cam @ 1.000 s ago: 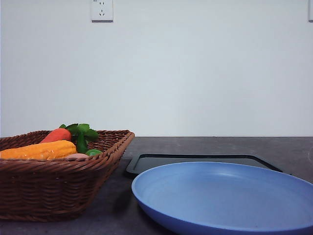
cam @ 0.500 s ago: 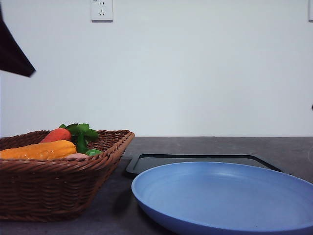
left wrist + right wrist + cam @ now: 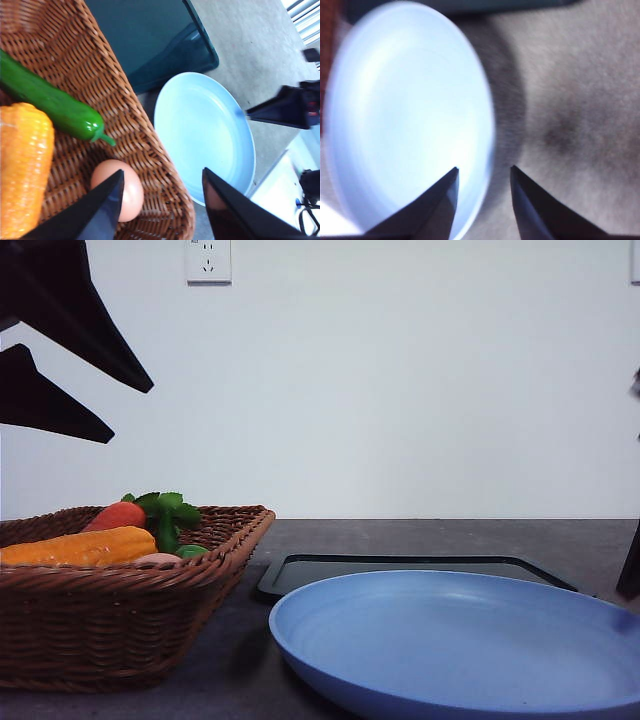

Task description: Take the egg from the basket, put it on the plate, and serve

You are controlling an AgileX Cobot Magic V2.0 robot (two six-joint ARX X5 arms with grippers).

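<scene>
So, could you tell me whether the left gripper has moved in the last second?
Yes. The left gripper has come into the front view from the upper left, fingers open, now above the basket, below and left of the wall socket.

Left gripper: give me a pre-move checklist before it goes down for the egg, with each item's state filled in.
1. Left gripper open: ok, jaws spread wide, nothing held.
2. Egg located: ok, it lies in the basket near the wall beside the plate.
3. Gripper aligned with the egg: not ok, one finger overlaps it and the gap sits over the basket rim.
4. Egg free of neighbours: ok, the corn and the cucumber lie apart from it.
5. Plate ready: ok, its surface is bare.
6. Right gripper out of the way: ok, open, above the plate's edge.
</scene>
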